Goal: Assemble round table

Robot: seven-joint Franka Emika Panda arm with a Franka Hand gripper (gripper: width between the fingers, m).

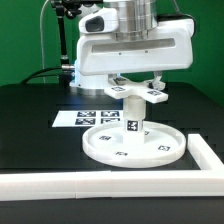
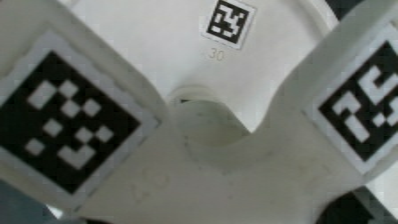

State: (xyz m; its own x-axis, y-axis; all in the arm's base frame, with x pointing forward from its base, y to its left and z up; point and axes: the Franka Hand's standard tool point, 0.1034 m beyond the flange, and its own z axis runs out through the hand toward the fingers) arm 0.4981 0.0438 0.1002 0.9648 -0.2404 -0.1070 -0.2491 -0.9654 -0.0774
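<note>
The large rimmed round disc (image 1: 112,150) lies flat on the black table. The short cylindrical post (image 1: 131,125) stands upright at its centre. The small cross-shaped piece (image 1: 137,92) sits level on top of the post. My gripper (image 1: 138,84) comes straight down over it, with its fingers on either side, closed on the piece. In the wrist view the cross-shaped piece (image 2: 214,150) fills the picture, with tagged arms at both sides. It hides my fingertips there.
The marker board (image 1: 88,118) lies flat behind the disc at the exterior view's left. A long white border rail (image 1: 60,184) runs along the table's front and turns back at the exterior view's right (image 1: 203,152), close to the disc's rim.
</note>
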